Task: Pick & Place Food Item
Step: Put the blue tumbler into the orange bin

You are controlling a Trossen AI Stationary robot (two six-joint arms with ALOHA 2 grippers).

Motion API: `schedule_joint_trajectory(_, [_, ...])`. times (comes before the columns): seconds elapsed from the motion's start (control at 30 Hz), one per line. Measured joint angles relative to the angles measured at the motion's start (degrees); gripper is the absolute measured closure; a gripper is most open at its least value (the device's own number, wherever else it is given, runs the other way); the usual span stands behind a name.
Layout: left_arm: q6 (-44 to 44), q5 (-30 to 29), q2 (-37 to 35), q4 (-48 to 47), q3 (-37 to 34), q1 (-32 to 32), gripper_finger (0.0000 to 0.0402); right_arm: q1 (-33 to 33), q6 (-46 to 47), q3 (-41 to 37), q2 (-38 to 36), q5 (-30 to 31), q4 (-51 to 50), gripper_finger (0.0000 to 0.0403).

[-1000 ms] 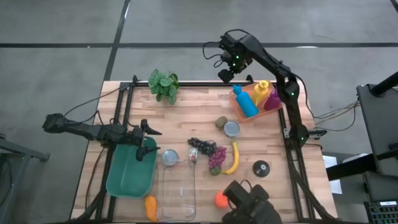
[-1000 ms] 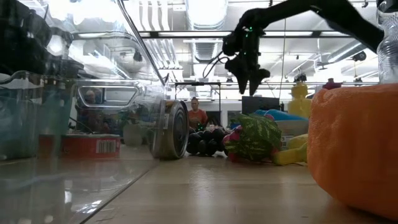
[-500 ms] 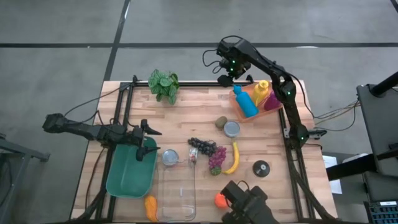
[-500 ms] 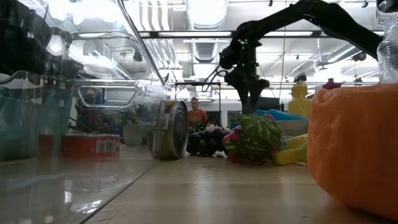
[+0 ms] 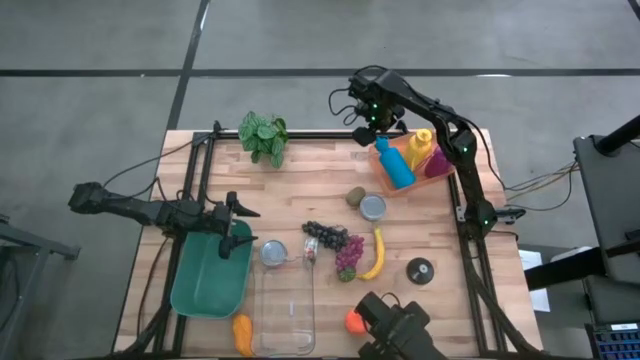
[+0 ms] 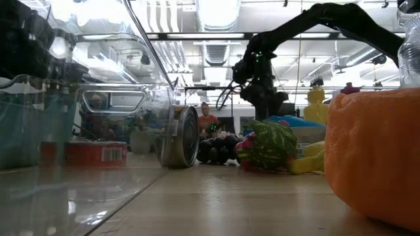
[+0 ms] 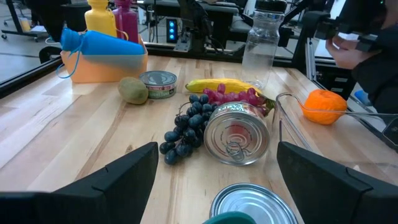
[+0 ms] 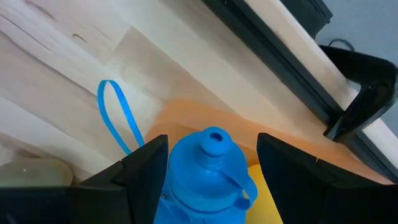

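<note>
Blue bottle (image 5: 395,165) lies on its side across the top of an orange tray (image 5: 447,171) at the far right corner of the tabletop (image 5: 300,175). Its long axis runs on a diagonal. The capped neck points toward the far edge and a little toward the middle, and the base points toward the near right. Its blue loop strap (image 8: 117,118) hangs out over the tray's edge onto the wood.

Grey concrete floor surrounds the rig, crossed by dark seams. The low view shows a lit ceiling with ducts, and a seated person (image 6: 208,121) far behind. The tabletop is pale planked wood edged with black rails.

Near the left edge sits a green bin (image 5: 205,285), with a clear container (image 5: 285,310) next to it. A leafy plant (image 5: 264,137) stands at the far edge. A yellow bottle (image 5: 421,148) stands upright in the tray, just beside the blue one. Mid-table lie dark grapes (image 5: 328,236), a banana (image 5: 376,255), a can (image 5: 373,208) and a kiwi (image 5: 355,197).

The right gripper (image 5: 368,125) hangs over the bottle's neck, its fingers (image 8: 144,174) partly apart on either side of the cap and holding nothing. The left gripper (image 5: 240,212) waits above the bin's far end, its fingers (image 7: 124,171) spread wide and empty.
</note>
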Motion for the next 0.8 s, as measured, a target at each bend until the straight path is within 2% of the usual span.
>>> schedule_joint_trajectory(0.8, [0.0, 0.0, 0.0, 0.0, 0.0, 0.0, 0.0066, 0.2, -0.9, -1.3, -0.1, -0.2, 0.2, 0.0159])
